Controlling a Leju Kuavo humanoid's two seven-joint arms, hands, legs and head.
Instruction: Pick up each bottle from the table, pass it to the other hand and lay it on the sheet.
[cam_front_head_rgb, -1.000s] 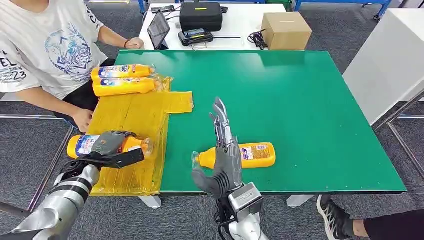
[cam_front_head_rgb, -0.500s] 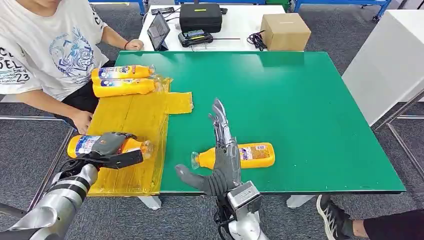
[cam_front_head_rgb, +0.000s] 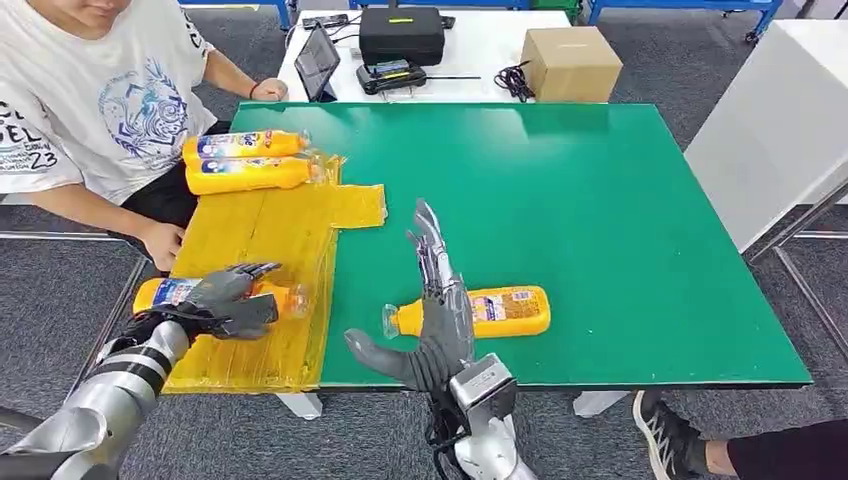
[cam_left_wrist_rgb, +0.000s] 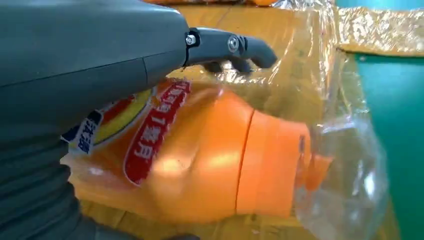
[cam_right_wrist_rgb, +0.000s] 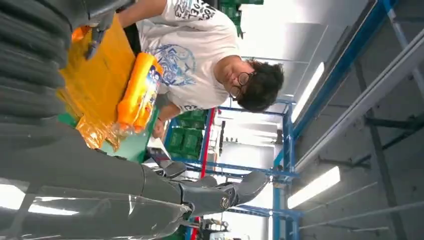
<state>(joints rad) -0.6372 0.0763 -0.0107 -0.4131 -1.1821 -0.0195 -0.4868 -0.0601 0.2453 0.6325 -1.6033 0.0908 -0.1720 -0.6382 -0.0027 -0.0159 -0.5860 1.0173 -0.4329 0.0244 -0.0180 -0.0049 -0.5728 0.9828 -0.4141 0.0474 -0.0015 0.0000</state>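
Observation:
A yellow plastic sheet (cam_front_head_rgb: 270, 225) covers the left end of the green table (cam_front_head_rgb: 600, 220). Two orange bottles (cam_front_head_rgb: 245, 145) (cam_front_head_rgb: 250, 173) lie at its far end. A third orange bottle (cam_front_head_rgb: 160, 293) lies on the sheet's near left corner. My left hand (cam_front_head_rgb: 228, 298) rests over it with the fingers straightened; in the left wrist view these fingers (cam_left_wrist_rgb: 227, 45) stand off the bottle (cam_left_wrist_rgb: 210, 165). A fourth bottle (cam_front_head_rgb: 505, 310) lies on the green table, cap to the left. My right hand (cam_front_head_rgb: 438, 315) stands open on edge over its cap-side half, thumb spread.
A person sits at the table's left, one hand (cam_front_head_rgb: 165, 240) by the sheet's edge. Behind the green table stands a white table with a black case (cam_front_head_rgb: 402, 32), a tablet (cam_front_head_rgb: 318, 58) and a cardboard box (cam_front_head_rgb: 572, 60). A white cabinet (cam_front_head_rgb: 780, 120) is at the right.
My left hand's fingers have uncurled from the bottle, which has sunk a little onto the sheet. My right hand's thumb has swung out to the left.

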